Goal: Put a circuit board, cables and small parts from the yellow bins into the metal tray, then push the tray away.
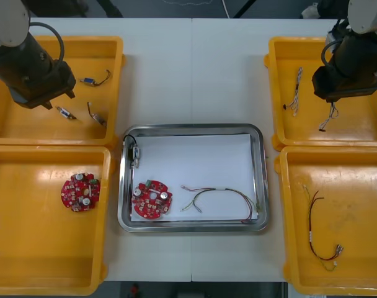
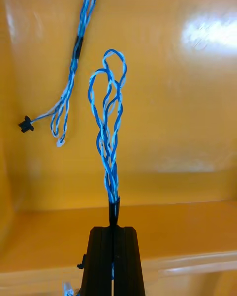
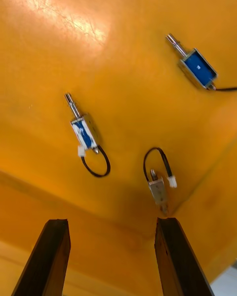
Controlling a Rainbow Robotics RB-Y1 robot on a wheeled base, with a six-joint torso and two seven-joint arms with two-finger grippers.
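My right gripper (image 2: pixel 114 229) is shut on a twisted blue and white cable (image 2: pixel 109 128), whose loops stand out past the fingertips over the far right yellow bin (image 1: pixel 362 133). In the front view the cable (image 1: pixel 329 118) dangles under that gripper (image 1: pixel 333 99). A second blue and white cable (image 2: pixel 74 64) lies on the bin floor. My left gripper (image 3: pixel 112 224) is open above three small metal parts (image 3: pixel 84 130) in the far left bin (image 1: pixel 15 124). The metal tray (image 1: pixel 191 128), white inside, holds a red circuit board (image 1: pixel 152 200), a red and yellow cable (image 1: pixel 219 198) and a small metal part (image 1: pixel 136 155).
The near left bin (image 1: pixel 27 261) holds another red circuit board (image 1: pixel 80 192). A cable with red and dark wires (image 1: pixel 315 230) lies in the near right bin (image 1: pixel 362 261). Bare table runs between the far bins beyond the tray.
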